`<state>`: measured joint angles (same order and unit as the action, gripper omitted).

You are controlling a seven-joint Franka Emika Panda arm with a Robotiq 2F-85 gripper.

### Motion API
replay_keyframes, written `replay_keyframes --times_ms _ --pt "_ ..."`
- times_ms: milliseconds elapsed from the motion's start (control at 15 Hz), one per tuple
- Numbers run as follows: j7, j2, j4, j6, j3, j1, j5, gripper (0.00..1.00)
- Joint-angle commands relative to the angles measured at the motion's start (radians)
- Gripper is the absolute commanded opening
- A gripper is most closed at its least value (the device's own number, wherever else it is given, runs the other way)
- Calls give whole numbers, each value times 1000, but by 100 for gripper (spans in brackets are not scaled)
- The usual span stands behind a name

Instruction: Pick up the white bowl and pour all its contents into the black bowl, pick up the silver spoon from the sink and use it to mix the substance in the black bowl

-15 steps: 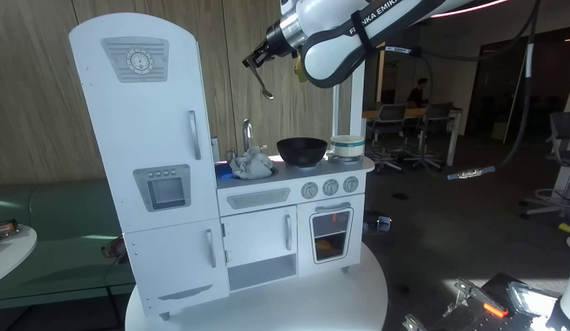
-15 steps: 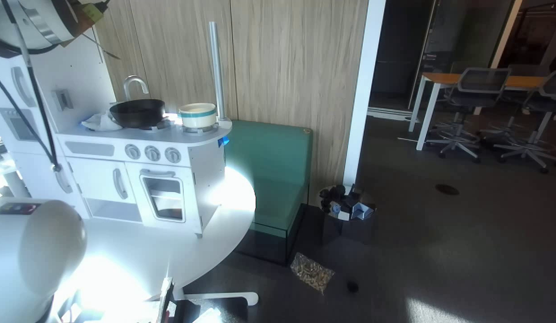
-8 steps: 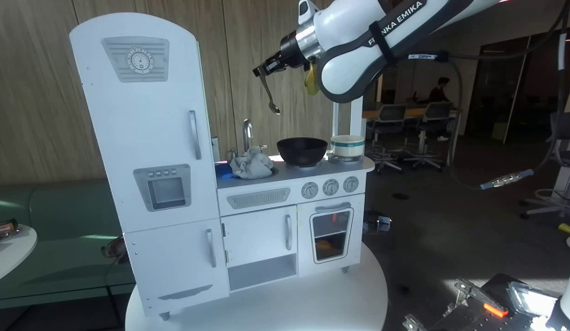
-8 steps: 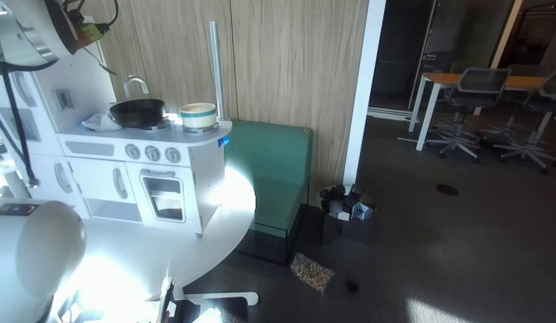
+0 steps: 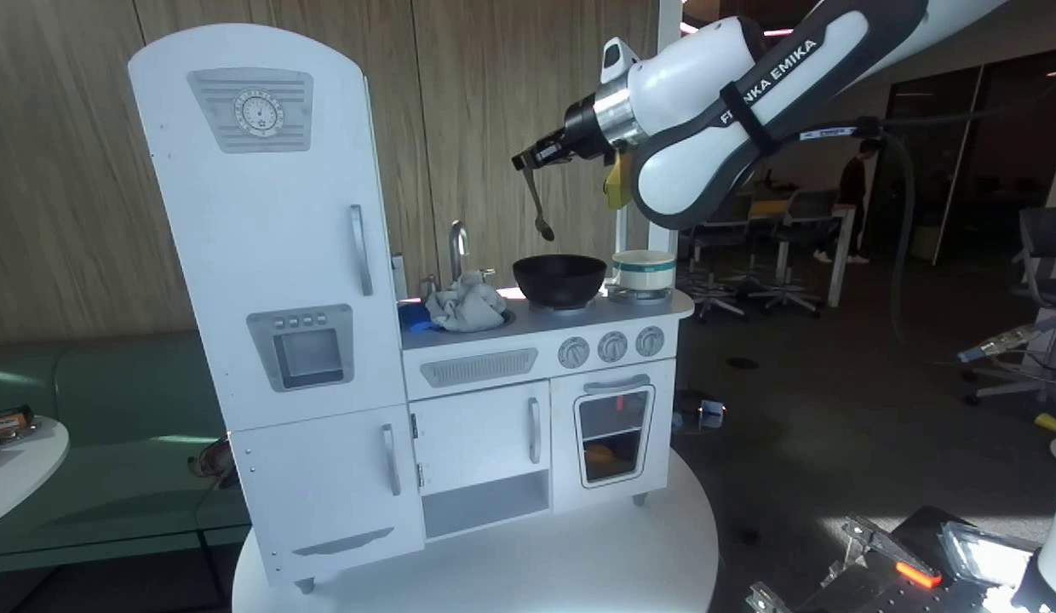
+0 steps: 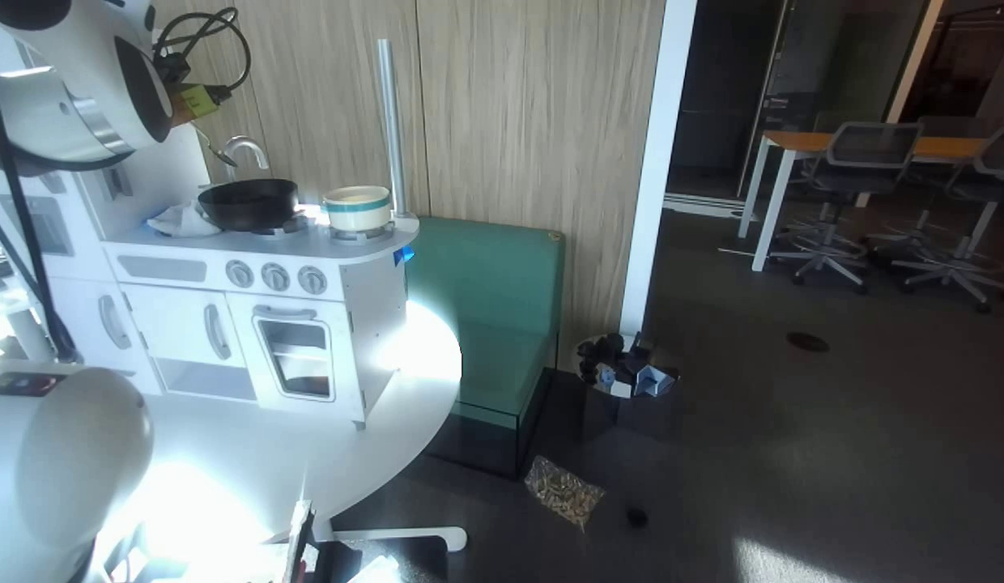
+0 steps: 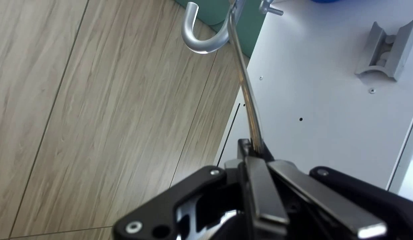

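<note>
Grey worktop (image 5: pixel 532 323): black bowl (image 5: pixel 560 284), cloth (image 5: pixel 467 304) | wood-grain wall (image 5: pixel 502 51), green bench (image 6: pixel 490 271) | pincer (image 7: pixel 256 150) pinching spoon (image 7: pixel 245 83)

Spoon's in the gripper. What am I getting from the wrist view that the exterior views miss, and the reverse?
Only the wrist view: a close look at the gripper clamped on the spoon by its handle, plus screw heads on the side of the fridge.
Only the exterior views: the black bowl, with a gap between it and the spoon, the white bowl, the crumpled cloth and the oven door.
Both: the spoon, the tap, the wood-look wall and the fridge.
</note>
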<state>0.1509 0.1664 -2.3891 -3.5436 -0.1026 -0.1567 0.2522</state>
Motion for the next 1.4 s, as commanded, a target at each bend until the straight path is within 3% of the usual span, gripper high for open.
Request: replay_keyframes --times_ms 0,67,533,1067,1333 --pt "-47 6 -38 -50 26 -11 13 3" --pt "-54 60 -139 -97 36 -7 21 3" --pt "-71 63 -305 -235 79 1 92 3" --pt "260 88 -357 -294 37 78 43 3" --pt "259 84 -355 -284 20 92 57 3"
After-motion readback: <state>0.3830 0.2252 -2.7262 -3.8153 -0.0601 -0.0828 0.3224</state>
